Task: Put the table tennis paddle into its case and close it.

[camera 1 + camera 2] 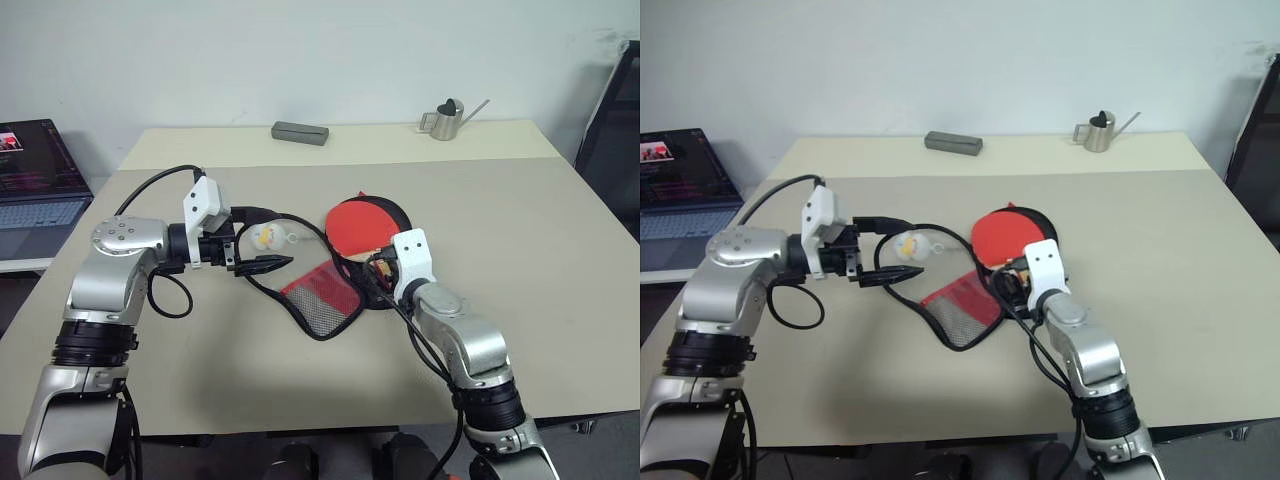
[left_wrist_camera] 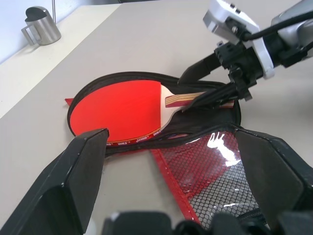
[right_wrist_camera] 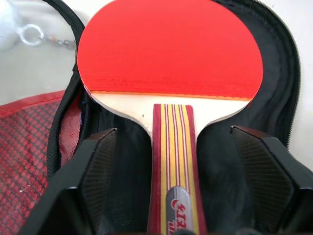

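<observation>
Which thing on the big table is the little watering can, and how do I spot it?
Look to the far edge of the beige table, toward the robot's right, near the white wall. The watering can stands there upright, alone. It is shiny metal with a handle and a long thin spout, unlike the flat grey box further left on the same edge.

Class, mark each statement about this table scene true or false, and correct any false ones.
1. The paddle lies inside the open case. True.
2. The right gripper is clamped on the handle. False: its fingers stand apart on either side of it.
3. The case is zipped shut. False: its mesh flap lies folded open.
4. The left gripper is open. True.
5. A metal watering can stands at the table's far edge. True.
</observation>
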Motion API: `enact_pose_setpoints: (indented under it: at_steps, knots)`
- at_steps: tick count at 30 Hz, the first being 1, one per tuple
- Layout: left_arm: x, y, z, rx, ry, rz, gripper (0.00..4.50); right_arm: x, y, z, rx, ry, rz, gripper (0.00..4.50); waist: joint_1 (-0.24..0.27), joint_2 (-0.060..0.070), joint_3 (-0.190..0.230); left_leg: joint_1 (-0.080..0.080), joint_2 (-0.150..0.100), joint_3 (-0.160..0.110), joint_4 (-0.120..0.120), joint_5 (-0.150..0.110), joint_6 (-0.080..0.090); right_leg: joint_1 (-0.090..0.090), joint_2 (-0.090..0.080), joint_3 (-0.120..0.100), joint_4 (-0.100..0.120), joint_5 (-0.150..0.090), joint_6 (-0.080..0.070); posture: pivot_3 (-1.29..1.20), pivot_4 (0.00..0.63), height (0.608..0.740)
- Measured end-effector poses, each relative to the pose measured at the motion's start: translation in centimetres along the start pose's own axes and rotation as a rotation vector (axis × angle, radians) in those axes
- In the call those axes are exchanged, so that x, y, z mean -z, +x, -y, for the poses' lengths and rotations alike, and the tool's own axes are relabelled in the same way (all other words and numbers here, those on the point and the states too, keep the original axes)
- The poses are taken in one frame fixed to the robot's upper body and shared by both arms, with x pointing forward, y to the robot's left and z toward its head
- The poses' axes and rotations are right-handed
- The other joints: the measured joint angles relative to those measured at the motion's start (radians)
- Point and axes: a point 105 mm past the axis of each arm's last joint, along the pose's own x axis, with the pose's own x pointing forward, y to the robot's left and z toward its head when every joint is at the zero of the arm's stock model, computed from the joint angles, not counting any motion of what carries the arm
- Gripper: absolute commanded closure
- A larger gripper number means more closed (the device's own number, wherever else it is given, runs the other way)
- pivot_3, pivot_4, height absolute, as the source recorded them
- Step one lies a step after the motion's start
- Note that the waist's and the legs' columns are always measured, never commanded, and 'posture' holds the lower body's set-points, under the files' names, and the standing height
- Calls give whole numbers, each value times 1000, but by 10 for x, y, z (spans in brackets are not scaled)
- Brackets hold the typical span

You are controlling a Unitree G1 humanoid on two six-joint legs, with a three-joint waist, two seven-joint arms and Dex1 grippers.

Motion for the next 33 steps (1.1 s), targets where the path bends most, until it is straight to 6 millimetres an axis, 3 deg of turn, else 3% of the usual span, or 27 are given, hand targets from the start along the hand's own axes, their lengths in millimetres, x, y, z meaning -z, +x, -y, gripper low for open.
enact_pose_setpoints:
  at_steps: [7, 16, 19, 26, 33]
  knots:
    - [10, -2, 2, -24, -31, -14, 0, -37, -25, -4, -168, 85, 84, 657, 0, 0, 0, 0, 0, 0, 1, 0, 1, 1, 0, 0, 0, 0, 0, 0, 150, 740]
    - [31, -16, -2, -101, -93, -63, 0, -55, -50, 39, -289, -52, 124, 657, 1, 0, 0, 0, 0, 0, 3, -2, 3, 1, 0, -1, 0, 0, 0, 0, 150, 740]
    - [36, -29, -5, -155, -103, -91, 0, -68, -58, 49, -313, -153, 206, 657, -5, 0, 0, 0, 0, 0, 2, -2, 3, 1, 0, -1, 0, 0, 0, 0, 150, 740]
    - [77, -56, 2, -250, -170, -235, 0, -56, -69, 52, -447, -176, 158, 657, 1, -1, 0, 0, 1, 0, 3, -2, 3, 2, 0, -1, 1, 0, 0, 0, 150, 740]
    - [106, -81, -10, -381, -146, -356, 0, -59, -95, 54, -635, -118, 109, 657, 11, -1, 0, 0, 0, 0, 4, -2, 4, 2, 0, -1, 0, 0, 0, 0, 150, 740]
